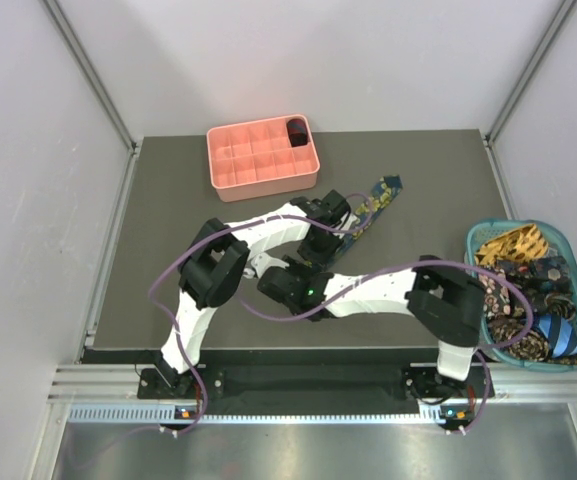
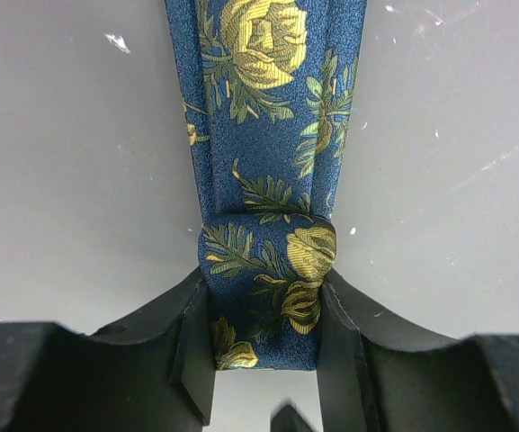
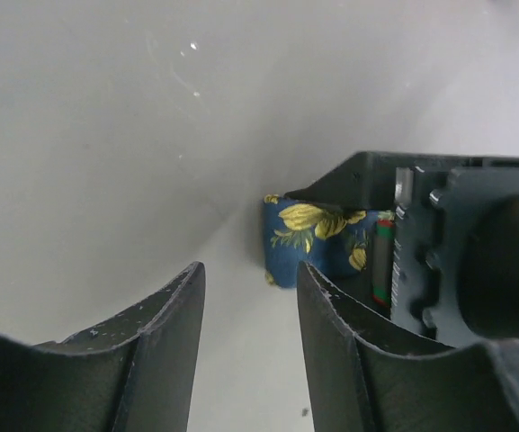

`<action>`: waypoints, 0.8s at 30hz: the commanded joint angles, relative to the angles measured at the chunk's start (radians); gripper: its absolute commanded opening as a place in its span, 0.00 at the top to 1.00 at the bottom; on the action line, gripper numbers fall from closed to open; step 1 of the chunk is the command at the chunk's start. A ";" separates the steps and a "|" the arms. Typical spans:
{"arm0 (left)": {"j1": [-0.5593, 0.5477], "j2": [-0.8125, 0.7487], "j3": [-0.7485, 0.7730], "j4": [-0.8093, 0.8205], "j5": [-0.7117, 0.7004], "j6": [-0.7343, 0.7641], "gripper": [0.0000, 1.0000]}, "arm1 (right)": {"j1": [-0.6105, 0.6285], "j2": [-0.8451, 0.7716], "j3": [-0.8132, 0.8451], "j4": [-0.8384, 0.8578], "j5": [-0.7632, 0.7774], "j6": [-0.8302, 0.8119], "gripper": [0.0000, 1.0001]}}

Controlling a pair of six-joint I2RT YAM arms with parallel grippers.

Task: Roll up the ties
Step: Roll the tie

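A navy tie with yellow flowers (image 1: 376,200) lies on the table, its free end pointing to the far right. Its near end is rolled into a small coil (image 2: 266,270). My left gripper (image 2: 263,319) is shut on that coil, one finger on each side, and the flat strip runs away from it. In the top view the left gripper (image 1: 338,234) sits at the tie's near end. My right gripper (image 3: 248,279) is open and empty, just short of the coil (image 3: 299,236). In the top view the right gripper (image 1: 292,270) is beside the left one.
A salmon-pink grid tray (image 1: 258,175) stands at the back, with a dark coil (image 1: 296,130) in its far right compartment. A teal basket (image 1: 558,235) at the right edge holds several loose ties (image 1: 528,290). Grey walls close in both sides.
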 commanded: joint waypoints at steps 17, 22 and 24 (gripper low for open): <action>-0.022 0.175 0.094 -0.390 0.050 -0.008 0.83 | 0.036 0.256 0.203 -0.155 0.330 -0.082 0.47; -0.021 0.190 0.105 -0.388 0.064 -0.003 0.83 | 0.039 0.276 0.195 -0.133 0.378 -0.101 0.46; -0.022 0.193 0.105 -0.388 0.067 0.000 0.83 | 0.041 0.284 0.197 -0.132 0.385 -0.109 0.46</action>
